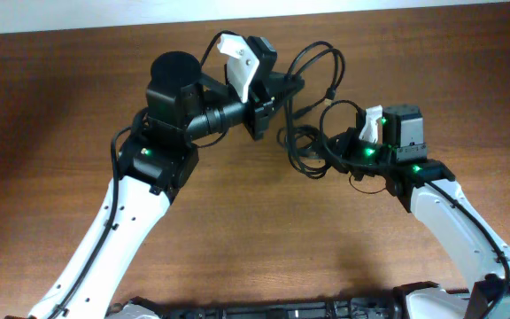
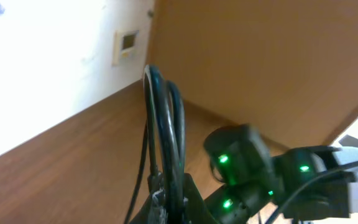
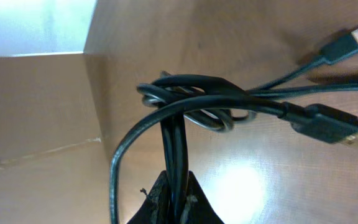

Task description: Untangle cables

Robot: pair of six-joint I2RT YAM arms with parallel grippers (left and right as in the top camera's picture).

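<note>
The cables are thin black cords bunched in a tangle held above the wooden table between my two grippers, with one loop arching toward the far edge. My left gripper is shut on a few strands at the tangle's upper left; in the left wrist view those strands rise straight out of the closed left gripper. My right gripper is shut on strands at the tangle's right side. The right wrist view shows the right gripper pinching two cords below a knot, with two connector plugs hanging to the right.
The brown wooden table runs to a pale wall at the far edge. My right arm's dark wrist with green lights sits close beside the left gripper. Thicker arm wiring hangs along the left arm.
</note>
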